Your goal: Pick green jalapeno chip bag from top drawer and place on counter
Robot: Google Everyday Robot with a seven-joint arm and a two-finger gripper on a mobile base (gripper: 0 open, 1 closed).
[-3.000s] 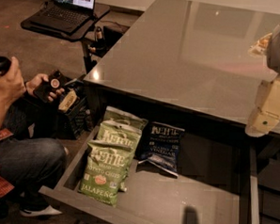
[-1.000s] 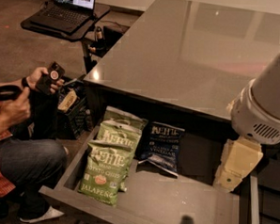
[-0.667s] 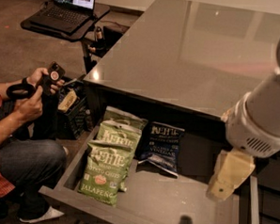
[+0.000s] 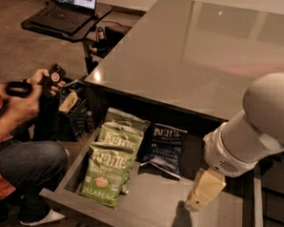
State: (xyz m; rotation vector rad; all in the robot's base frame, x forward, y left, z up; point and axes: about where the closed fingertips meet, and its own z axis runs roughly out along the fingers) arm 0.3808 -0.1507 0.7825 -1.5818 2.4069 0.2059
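Observation:
The top drawer (image 4: pixel 158 209) is pulled open below the counter (image 4: pixel 202 51). A green jalapeno chip bag (image 4: pixel 104 173) lies at the drawer's left front, on top of other green bags (image 4: pixel 121 136) behind it. A dark blue chip bag (image 4: pixel 164 148) lies to their right. My gripper (image 4: pixel 197 200) hangs from the white arm (image 4: pixel 255 131) over the drawer's right half, well to the right of the green bag, just above the drawer floor. Nothing is seen in it.
A seated person (image 4: pixel 21 142) in jeans holds a black controller (image 4: pixel 54 75) left of the drawer. A laptop (image 4: pixel 71 9) sits on a small black stand at the top left. A black basket (image 4: pixel 70 112) stands between the person and the cabinet.
My arm has swung down from beside the counter into the drawer and moved left toward the bags. The person has shifted their hands. The bags have not moved.

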